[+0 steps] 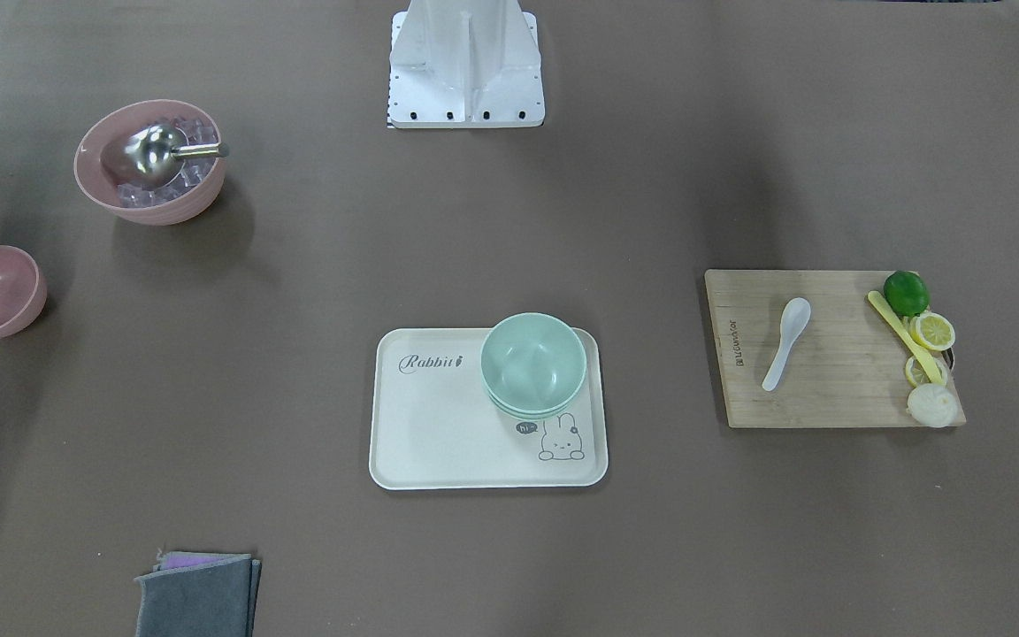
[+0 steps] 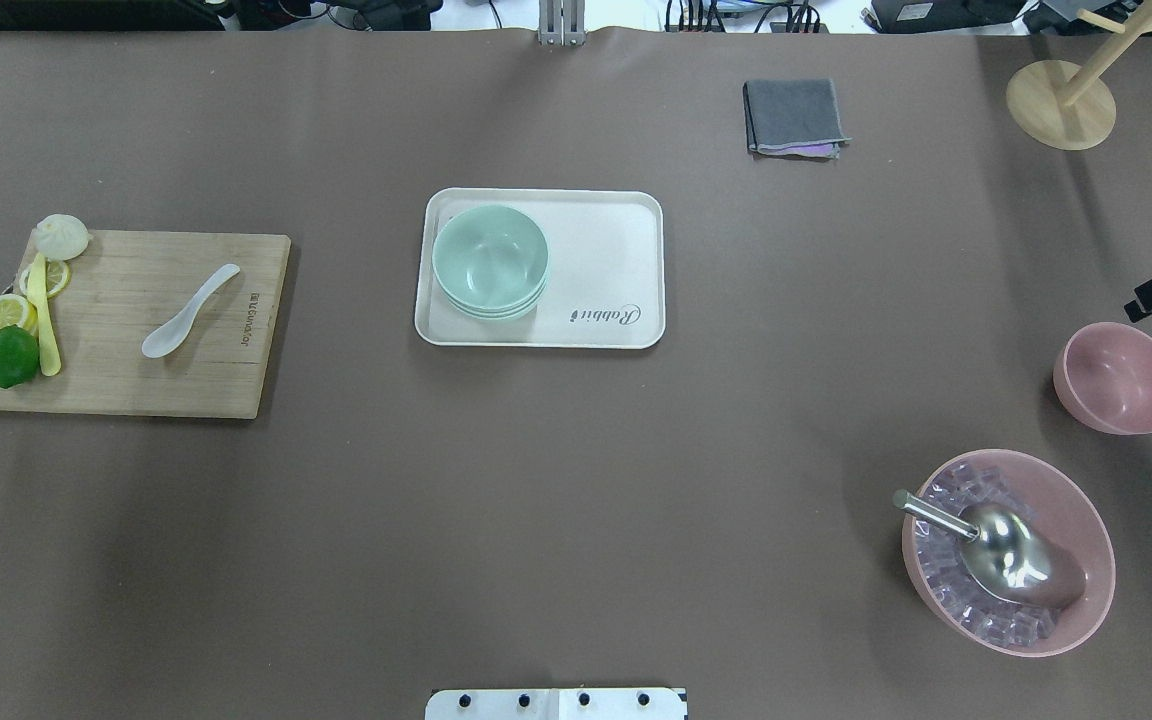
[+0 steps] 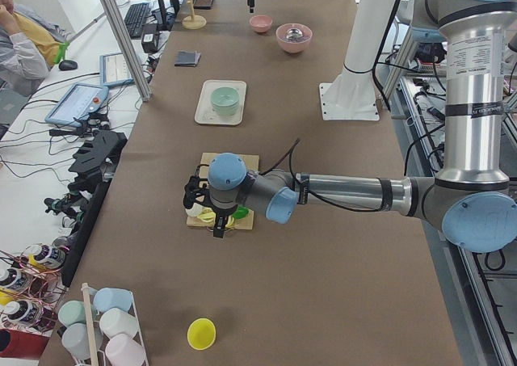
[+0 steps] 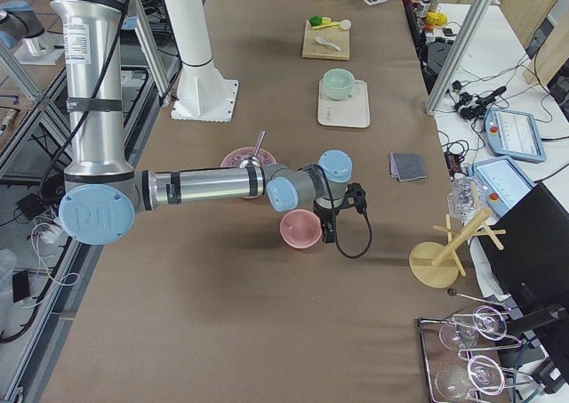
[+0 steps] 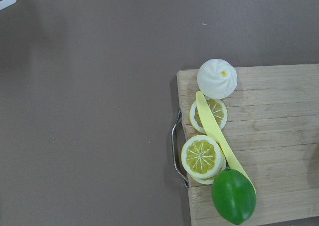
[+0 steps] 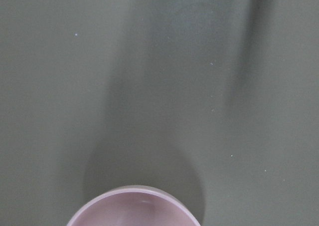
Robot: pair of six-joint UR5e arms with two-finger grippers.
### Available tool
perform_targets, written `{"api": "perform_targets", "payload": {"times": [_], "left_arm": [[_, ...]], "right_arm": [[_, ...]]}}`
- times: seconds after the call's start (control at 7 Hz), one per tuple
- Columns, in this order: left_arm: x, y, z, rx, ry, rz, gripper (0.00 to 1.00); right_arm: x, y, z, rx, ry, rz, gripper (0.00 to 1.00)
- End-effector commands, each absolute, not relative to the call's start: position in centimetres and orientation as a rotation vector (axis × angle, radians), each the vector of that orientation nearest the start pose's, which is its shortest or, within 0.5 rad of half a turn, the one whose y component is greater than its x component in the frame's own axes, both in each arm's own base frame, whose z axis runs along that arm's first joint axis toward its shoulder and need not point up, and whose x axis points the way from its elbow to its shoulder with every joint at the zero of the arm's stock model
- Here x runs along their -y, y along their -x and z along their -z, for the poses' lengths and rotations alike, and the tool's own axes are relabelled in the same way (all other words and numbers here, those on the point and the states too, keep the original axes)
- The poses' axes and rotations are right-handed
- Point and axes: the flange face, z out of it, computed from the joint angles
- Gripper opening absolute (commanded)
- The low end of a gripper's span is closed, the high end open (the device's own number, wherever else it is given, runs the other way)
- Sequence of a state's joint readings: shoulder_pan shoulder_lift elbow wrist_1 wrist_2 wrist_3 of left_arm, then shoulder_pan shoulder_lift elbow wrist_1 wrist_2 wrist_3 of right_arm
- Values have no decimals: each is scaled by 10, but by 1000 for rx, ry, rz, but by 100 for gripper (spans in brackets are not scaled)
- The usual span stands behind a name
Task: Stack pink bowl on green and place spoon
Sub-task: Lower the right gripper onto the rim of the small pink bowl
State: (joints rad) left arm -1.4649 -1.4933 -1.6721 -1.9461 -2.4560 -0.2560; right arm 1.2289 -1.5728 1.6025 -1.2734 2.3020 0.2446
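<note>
The small pink bowl (image 2: 1121,378) stands empty and upright near the table's right end; its rim shows at the bottom of the right wrist view (image 6: 133,208). Green bowls (image 2: 489,258) are nested on the left part of a white tray (image 2: 626,215). A white spoon (image 2: 186,312) lies on the wooden cutting board (image 2: 136,385). My right gripper (image 4: 332,234) hangs just beyond the pink bowl's far side. My left gripper (image 3: 216,225) hangs over the board's fruit end. I cannot tell whether either is open or shut.
A large pink bowl (image 2: 1086,520) holds ice cubes and a metal scoop (image 2: 996,545). A lime (image 2: 11,356), lemon slices, a yellow knife and a bun (image 2: 62,236) sit on the board's left end. A grey cloth (image 2: 794,115) and a wooden stand (image 2: 1061,105) are at the far right.
</note>
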Motion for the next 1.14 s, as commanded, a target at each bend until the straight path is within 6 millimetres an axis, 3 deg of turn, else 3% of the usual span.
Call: {"api": "perform_targets", "payload": {"times": [0.0, 0.29, 0.43, 0.57, 0.71, 0.86, 1.0], "left_arm": [[481, 5, -593, -926, -214, -41, 98], [484, 4, -583, -936, -195, 24, 98], [484, 4, -583, -936, -194, 26, 98], [484, 4, -584, -936, -194, 26, 98], [484, 4, -584, -936, -193, 27, 98], [484, 4, -583, -936, -194, 26, 98], [484, 4, -584, -937, -191, 30, 98]], "right_arm": [[499, 115, -658, 800, -127, 242, 99], [493, 132, -662, 805, -108, 275, 97], [489, 135, -657, 841, -99, 290, 92], [480, 133, -666, 846, -82, 294, 78], [475, 131, -667, 850, -75, 290, 14], [475, 131, -669, 849, -72, 291, 0], [474, 131, -668, 849, -72, 289, 0]]}}
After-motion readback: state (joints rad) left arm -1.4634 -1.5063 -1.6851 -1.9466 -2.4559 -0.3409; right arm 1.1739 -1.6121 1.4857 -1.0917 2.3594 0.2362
